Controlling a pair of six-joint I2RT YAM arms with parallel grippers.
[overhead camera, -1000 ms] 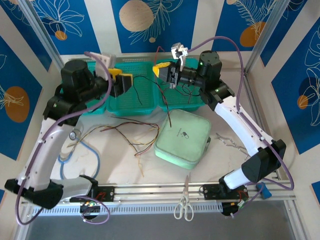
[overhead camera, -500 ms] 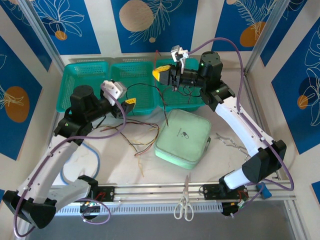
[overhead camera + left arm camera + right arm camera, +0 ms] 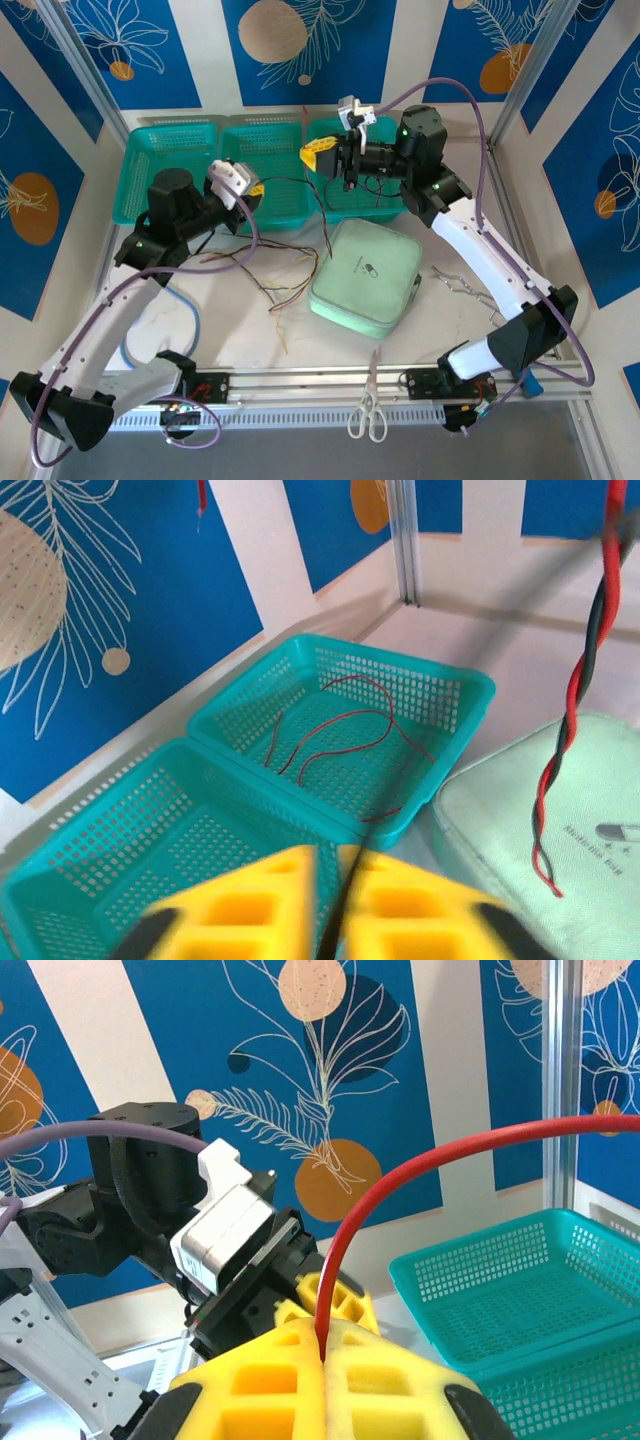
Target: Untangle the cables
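My left gripper has its yellow fingers shut on a thin black cable. In the top view that gripper hangs at the front edge of the middle basket, and the black cable runs right from it, then drops toward the table. My right gripper is raised over the right basket, shut on a red cable that arcs up out of its jaws. A twisted red-and-black cable hangs over the pouch. More thin cables lie loose on the table, and dark red ones lie in the right basket.
Three teal baskets stand in a row at the back. A pale green pouch lies mid-table. A light-blue stethoscope is at the left, forceps at the right, scissors at the near edge.
The left arm moved down, and its gripper went from open to shut on the black cable. The right gripper shifted slightly toward the near edge, still holding the red cable.
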